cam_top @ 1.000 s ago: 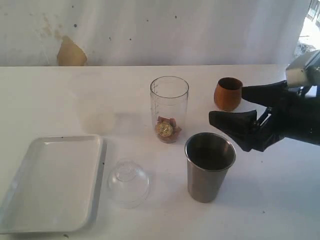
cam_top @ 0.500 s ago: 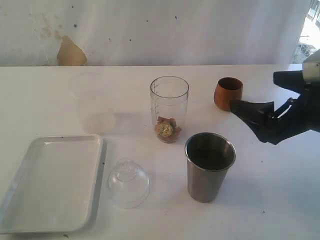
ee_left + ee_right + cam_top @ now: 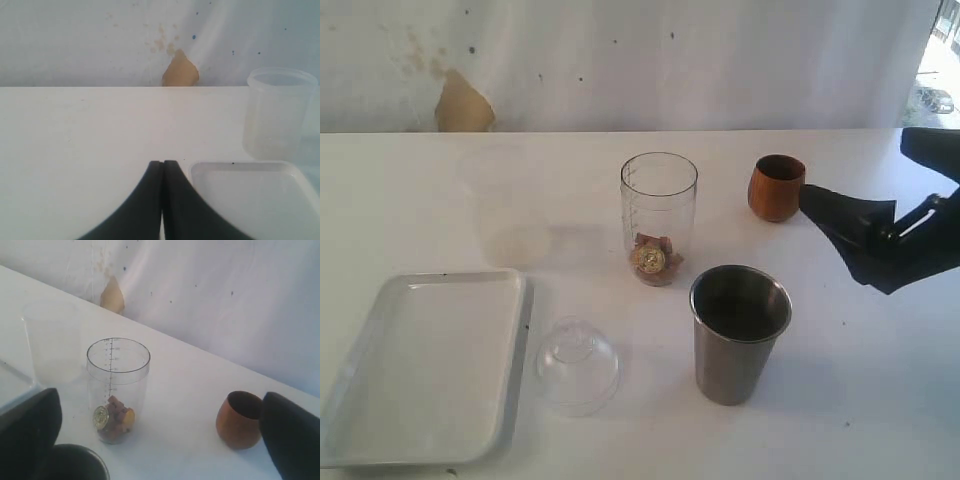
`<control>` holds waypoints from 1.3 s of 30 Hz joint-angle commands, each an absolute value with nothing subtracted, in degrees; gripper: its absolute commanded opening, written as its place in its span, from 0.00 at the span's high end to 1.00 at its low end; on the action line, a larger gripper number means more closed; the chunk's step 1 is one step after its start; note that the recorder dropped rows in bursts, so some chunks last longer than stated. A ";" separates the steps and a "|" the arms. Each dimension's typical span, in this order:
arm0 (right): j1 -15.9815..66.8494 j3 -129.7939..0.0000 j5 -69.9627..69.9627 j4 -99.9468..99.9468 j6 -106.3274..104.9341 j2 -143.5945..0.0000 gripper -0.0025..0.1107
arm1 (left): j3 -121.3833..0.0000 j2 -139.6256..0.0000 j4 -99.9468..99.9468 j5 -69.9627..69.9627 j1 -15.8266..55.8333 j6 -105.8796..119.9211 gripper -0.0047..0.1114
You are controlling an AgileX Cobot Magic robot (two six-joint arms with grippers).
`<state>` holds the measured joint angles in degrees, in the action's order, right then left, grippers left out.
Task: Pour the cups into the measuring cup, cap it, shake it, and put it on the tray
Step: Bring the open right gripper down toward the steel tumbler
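The clear measuring cup stands upright mid-table with coins and brown bits at its bottom. To its right stands the brown wooden cup. Nearer the front is the steel tumbler, upright. The white tray lies at the front left. My right gripper is open and holds nothing, with one finger just right of the wooden cup. My left gripper is shut on nothing, hovering by the tray's corner. It is out of the exterior view.
A clear dome lid rests between the tray and the tumbler. A faint translucent plastic cup stands behind the tray. A white wall with a tan patch closes the table's far edge.
My right gripper has drawn back to the right, away from the tumbler, still open. The cups, measuring cup, lid and tray have not moved.
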<state>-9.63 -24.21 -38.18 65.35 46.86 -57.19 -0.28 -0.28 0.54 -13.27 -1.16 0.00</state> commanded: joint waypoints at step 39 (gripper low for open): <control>-9.71 -11.13 -45.39 48.04 24.63 -56.82 0.05 | 0.00 0.00 0.61 -13.37 -0.93 0.00 0.96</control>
